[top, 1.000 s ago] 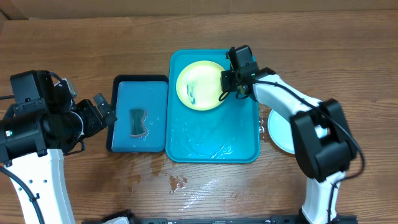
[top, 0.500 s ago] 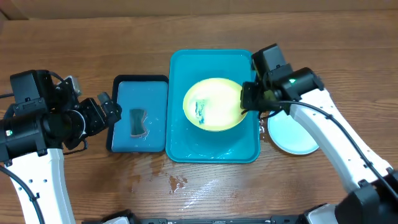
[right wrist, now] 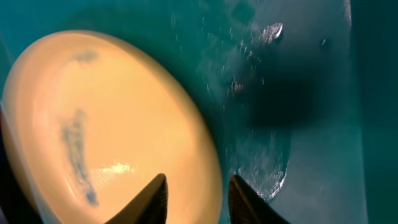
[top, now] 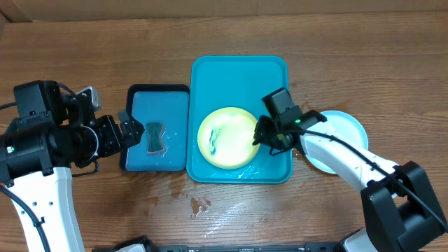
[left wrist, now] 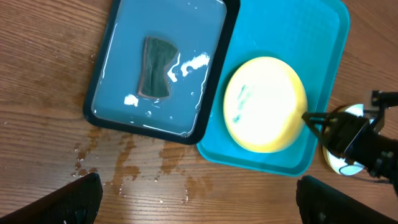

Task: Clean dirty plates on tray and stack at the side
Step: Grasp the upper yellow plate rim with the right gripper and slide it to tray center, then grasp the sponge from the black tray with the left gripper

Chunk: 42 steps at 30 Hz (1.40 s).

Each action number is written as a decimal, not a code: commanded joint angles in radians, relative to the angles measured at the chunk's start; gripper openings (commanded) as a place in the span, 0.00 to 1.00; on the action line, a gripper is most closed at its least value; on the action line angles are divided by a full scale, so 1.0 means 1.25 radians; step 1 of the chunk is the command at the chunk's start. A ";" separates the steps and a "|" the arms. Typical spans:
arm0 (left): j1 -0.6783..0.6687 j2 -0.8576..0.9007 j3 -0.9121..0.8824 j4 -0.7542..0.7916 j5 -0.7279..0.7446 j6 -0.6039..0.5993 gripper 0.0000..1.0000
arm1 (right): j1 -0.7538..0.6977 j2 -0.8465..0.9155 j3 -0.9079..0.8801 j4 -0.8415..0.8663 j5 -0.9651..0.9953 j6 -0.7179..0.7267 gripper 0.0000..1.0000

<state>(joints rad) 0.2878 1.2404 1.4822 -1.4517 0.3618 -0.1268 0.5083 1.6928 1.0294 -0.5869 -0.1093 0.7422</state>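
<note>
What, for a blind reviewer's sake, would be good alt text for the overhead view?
The right gripper is releasing the rim of a smeared yellow-green plate over the light-teal tray. A teal-rimmed plate sits on the table to its right; the open left gripper hovers at a smaller blue tray holding a dark pad.

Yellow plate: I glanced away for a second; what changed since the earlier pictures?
The right gripper, now releasing the yellow-green plate, has pulled it from the far end of the tray to its near end. The left gripper edged toward the blue tray. The sponge and the teal plate stayed put.
</note>
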 commanded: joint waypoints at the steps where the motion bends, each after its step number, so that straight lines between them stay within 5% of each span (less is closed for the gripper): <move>1: -0.006 0.003 -0.007 -0.002 -0.020 0.021 1.00 | -0.002 -0.015 0.037 -0.050 0.046 -0.048 0.42; 4: -0.007 0.003 -0.036 0.000 -0.020 0.021 1.00 | -0.027 -0.047 0.079 -0.119 0.072 -0.067 0.43; 11: -0.048 0.003 -0.203 0.116 -0.024 0.021 0.94 | -0.061 -0.172 0.180 -0.230 0.048 -0.323 0.46; 17: -0.158 0.069 -0.343 0.294 -0.195 -0.062 0.86 | -0.061 -0.242 0.183 -0.292 0.016 -0.334 0.66; 25: -0.280 0.257 -0.347 0.409 -0.384 -0.189 0.82 | -0.061 -0.233 0.183 -0.315 -0.040 -0.334 0.67; 29: -0.269 0.342 -0.347 0.434 -0.381 -0.241 0.62 | -0.061 -0.233 0.182 -0.337 -0.042 -0.334 0.67; 32: -0.250 0.381 -0.346 0.436 -0.364 -0.275 0.19 | -0.061 -0.233 0.181 -0.352 -0.040 -0.334 0.66; 33: -0.244 0.385 -0.345 0.436 -0.349 -0.278 0.13 | -0.061 -0.233 0.181 -0.353 -0.040 -0.334 0.66; 35: -0.231 0.383 -0.339 0.439 -0.311 -0.279 0.04 | -0.061 -0.233 0.181 -0.353 -0.040 -0.334 0.66; 42: -0.214 0.382 -0.201 0.323 -0.272 -0.251 0.06 | -0.061 -0.233 0.181 -0.352 -0.039 -0.334 0.65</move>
<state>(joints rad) 0.0116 1.7206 1.1164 -1.0077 -0.0101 -0.4435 0.4290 1.4017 1.2488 -1.0328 -0.1532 0.3351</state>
